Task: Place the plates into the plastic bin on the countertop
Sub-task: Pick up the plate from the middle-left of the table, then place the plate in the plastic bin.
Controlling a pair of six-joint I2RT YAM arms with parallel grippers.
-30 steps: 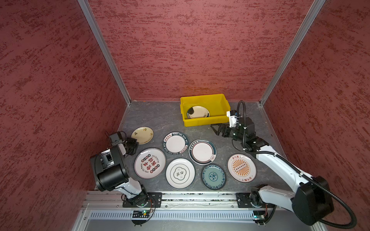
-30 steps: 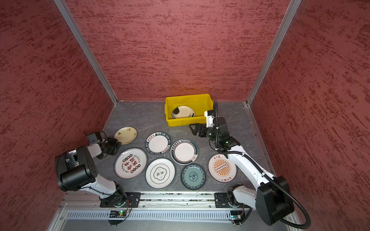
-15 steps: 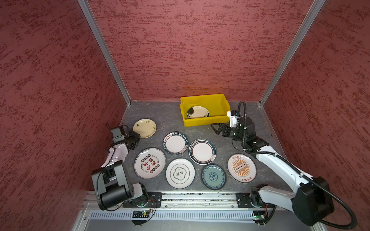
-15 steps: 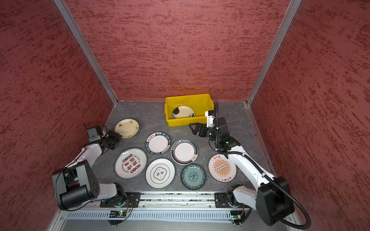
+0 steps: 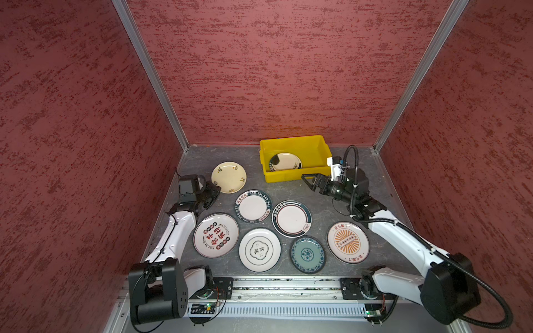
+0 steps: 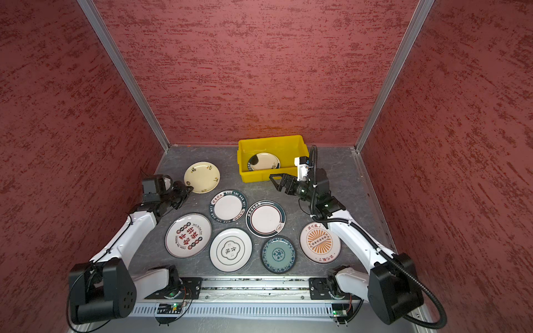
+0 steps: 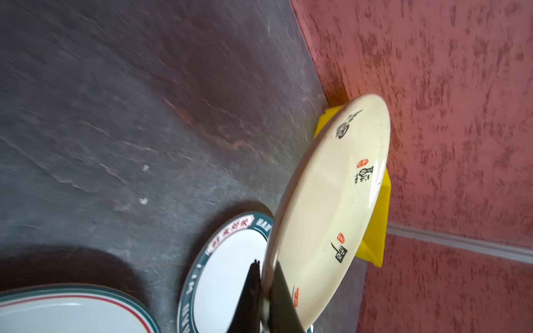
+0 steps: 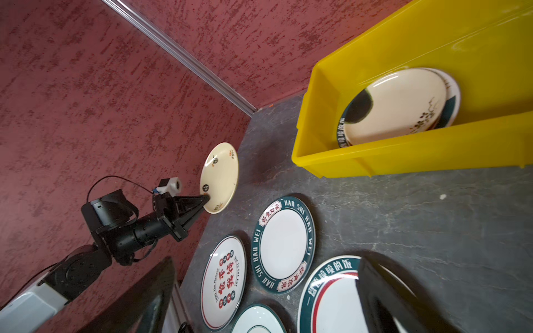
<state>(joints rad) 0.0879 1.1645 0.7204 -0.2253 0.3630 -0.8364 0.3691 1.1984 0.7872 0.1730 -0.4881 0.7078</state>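
Seeing the left claw (image 8: 205,199) pinched tight on the rim of the cream plate (image 5: 228,176), holding it tilted and up off the surface (image 5: 202,155), well apart from the yellow bin (image 5: 291,176). Spotting the right claw (image 5: 308,182) spread wide with nothing in it, hovering just in front of the bin's near wall. Can make out two stacked plates (image 8: 395,106) inside the bin, top one with a big black blob. Counting six more lying flat on the surface: the HAO SHI HAO WEI plate (image 5: 253,206), the teal-rimmed plate (image 5: 291,218) beside it, the red-and-black print plate (image 5: 215,235), the white plate with a quatrefoil (image 5: 259,249), the small teal-blue plate (image 5: 307,254) and the orange sunburst plate (image 5: 347,242).
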